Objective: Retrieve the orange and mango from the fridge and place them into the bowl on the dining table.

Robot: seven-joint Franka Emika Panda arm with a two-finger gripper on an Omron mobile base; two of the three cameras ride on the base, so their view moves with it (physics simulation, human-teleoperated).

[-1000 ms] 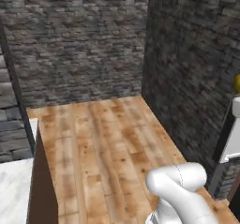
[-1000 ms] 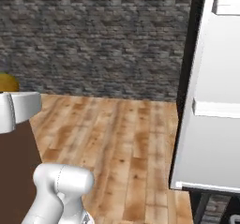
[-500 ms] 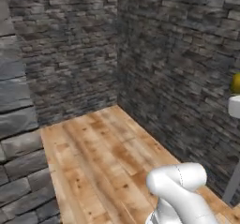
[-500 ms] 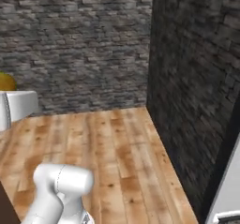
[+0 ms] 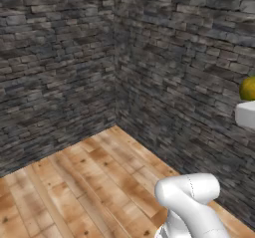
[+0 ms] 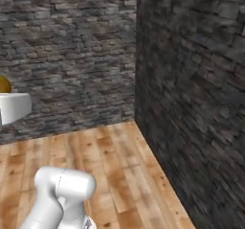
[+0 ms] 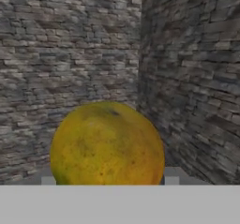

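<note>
The round, yellow-orange, mottled fruit fills the lower middle of the hand view, sitting right at the fingertips; by its yellow-green colour it is probably the mango, though its roundness leaves the orange possible. The hand appears to be clenched on this fruit, with its small grey finger tips just showing at either side of it. In the left base view the fruit peeks out at the far right edge above the white wrist; in the right base view it sits at the far left edge. The step in hand looks like carrying the fruit toward the bowl, and doing it well means keeping the grip firm and the wrist level while the base turns. The rough grey stone walls meet in a corner ahead, closing in on two sides, while the warm wooden plank floor lies open for driving.
</note>
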